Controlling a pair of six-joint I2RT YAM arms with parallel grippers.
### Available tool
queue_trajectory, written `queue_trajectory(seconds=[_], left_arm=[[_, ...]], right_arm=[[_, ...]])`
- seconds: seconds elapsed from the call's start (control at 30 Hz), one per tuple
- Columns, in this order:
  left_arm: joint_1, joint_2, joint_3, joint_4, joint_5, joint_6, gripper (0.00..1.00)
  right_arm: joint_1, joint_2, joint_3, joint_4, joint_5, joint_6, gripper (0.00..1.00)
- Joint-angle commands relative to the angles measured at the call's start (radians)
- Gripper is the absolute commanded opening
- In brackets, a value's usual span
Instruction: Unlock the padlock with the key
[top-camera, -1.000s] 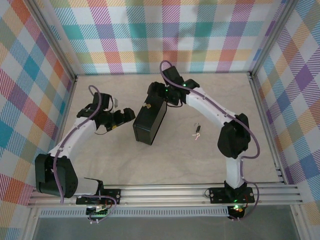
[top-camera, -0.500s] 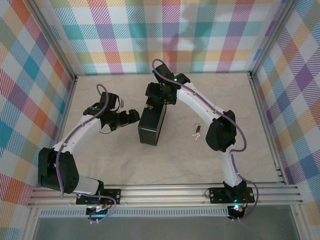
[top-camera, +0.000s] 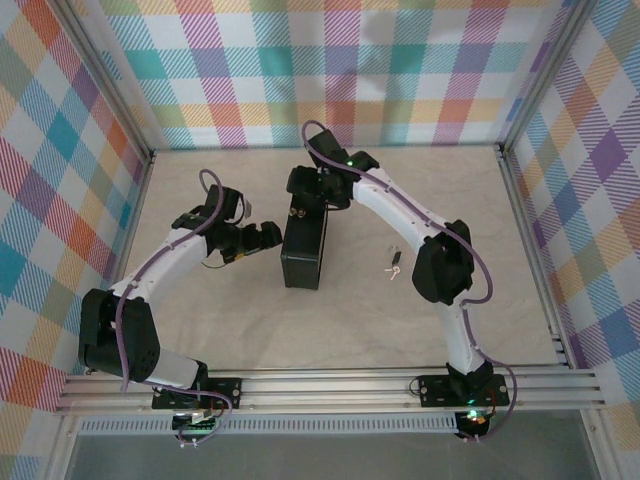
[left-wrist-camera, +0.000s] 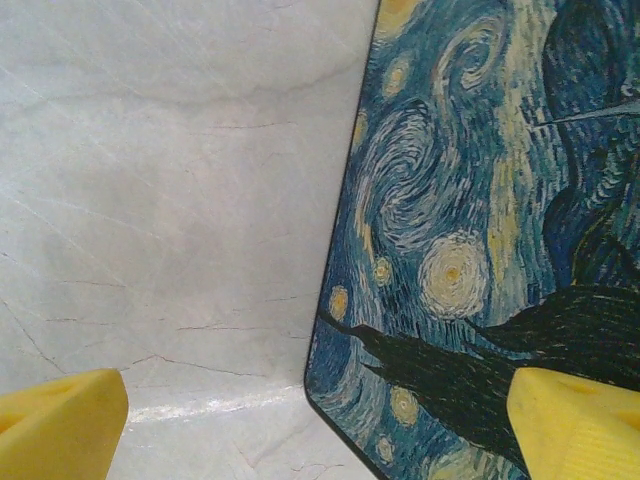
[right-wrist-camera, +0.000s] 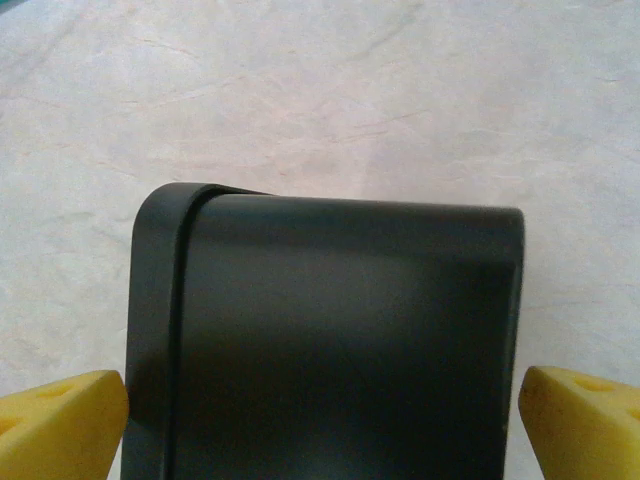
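Out at three o'clock from the box (top-camera: 303, 250), well apart from both arms, the tiny dark padlock (top-camera: 396, 256) and thin silvery key (top-camera: 390, 270) lie close together, too small for me to tell whether they touch. I see my right gripper (right-wrist-camera: 322, 415) spread wide astride the box's twelve o'clock end and my left gripper (left-wrist-camera: 318, 425) equally wide facing its painted lid at nine o'clock, neither holding anything, so I judge the step is squaring the box, and I'd nudge it gently, never toward three o'clock. Underneath, the pale marbled table (top-camera: 200, 320) looks slick, and checked walls (top-camera: 350, 60) enclose it.
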Motion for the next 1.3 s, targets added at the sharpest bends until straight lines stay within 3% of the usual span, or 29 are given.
queue_trajectory(seconds=[0.0,0.43,0.5,0.67,0.87,0.97,1.1,1.27], left_arm=[[-0.011,0.004,0.020,0.004,-0.003,0.008,0.97],[-0.010,0.030,0.046,-0.019,-0.034,0.019,0.97],[-0.010,0.027,0.058,-0.046,-0.066,0.015,0.97],[0.011,0.004,0.102,-0.106,-0.114,-0.005,1.00],[0.011,-0.009,0.160,-0.123,-0.040,0.005,0.99],[-0.040,0.038,0.205,-0.126,-0.070,0.001,0.98],[-0.104,0.125,0.294,-0.137,-0.143,-0.011,0.97],[-0.174,0.266,0.447,-0.191,-0.281,0.010,0.97]], right_arm=[[0.017,-0.025,0.000,0.087,-0.067,-0.006,1.00],[0.009,0.065,-0.002,-0.097,0.021,-0.110,1.00],[-0.008,0.037,-0.063,-0.073,0.009,-0.087,0.93],[-0.066,-0.102,-0.334,0.194,-0.132,-0.043,0.83],[-0.171,-0.203,-0.670,0.686,-0.472,0.083,0.82],[-0.223,-0.210,-0.794,0.890,-0.619,0.149,0.82],[-0.267,-0.208,-0.904,1.040,-0.720,0.166,0.85],[-0.292,-0.185,-0.943,1.062,-0.806,0.095,0.89]])
